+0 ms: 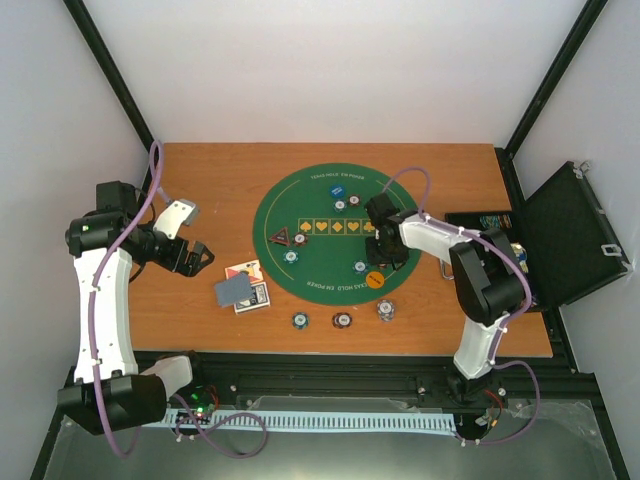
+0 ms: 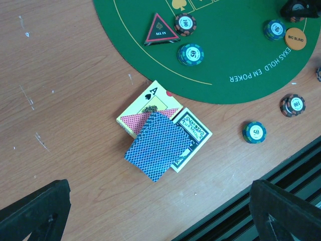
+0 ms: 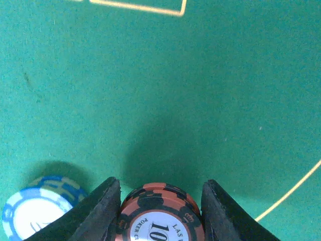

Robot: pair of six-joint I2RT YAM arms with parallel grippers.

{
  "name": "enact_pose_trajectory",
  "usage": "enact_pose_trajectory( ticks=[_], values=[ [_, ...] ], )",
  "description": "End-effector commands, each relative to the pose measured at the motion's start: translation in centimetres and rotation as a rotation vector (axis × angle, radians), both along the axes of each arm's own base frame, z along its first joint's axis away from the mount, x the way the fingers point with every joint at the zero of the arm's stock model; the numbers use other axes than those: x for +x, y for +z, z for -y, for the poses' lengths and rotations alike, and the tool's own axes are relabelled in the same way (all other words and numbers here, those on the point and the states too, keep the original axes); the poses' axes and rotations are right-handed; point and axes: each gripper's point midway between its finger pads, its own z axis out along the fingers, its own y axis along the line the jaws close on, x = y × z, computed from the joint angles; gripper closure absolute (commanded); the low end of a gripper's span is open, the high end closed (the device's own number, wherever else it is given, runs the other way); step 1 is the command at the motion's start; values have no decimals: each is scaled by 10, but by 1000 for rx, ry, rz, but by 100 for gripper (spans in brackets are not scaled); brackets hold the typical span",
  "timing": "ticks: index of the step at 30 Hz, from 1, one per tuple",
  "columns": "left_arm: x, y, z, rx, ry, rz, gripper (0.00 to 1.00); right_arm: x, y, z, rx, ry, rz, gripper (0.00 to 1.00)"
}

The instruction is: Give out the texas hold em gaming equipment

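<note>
Jaws of the right gripper [image 3: 161, 193] clench a brown chip [image 3: 160, 218] over the mat [image 3: 150, 75], likely to place it; the left gripper [image 2: 160, 211] gapes above the cards [image 2: 158, 145].

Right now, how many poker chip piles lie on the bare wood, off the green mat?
3, in a row near the front edge: teal pile, brown pile, grey-white pile. The right arm may hide more.

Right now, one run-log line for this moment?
left gripper: open, empty, short of card pile | right gripper: shut on brown chip over green mat
</note>
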Motion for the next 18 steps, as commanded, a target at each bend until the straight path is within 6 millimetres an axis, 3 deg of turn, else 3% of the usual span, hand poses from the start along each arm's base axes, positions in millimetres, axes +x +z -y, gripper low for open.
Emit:
enact_pose_trajectory(
  ticks=[1,9,13,18],
  values=[
    [1,13,1,-2,-14,36,0,22,7,-4,23,8,45,71],
    [3,13,1,-1,-14,39,0,20,-9,-3,20,3,10,69],
    [4,14,2,-8,-15,41,0,20,-6,2,-3,-13,19,37],
    [3,14,3,-19,-20,38,0,26,20,2,2,-18,67,24]
  ],
)
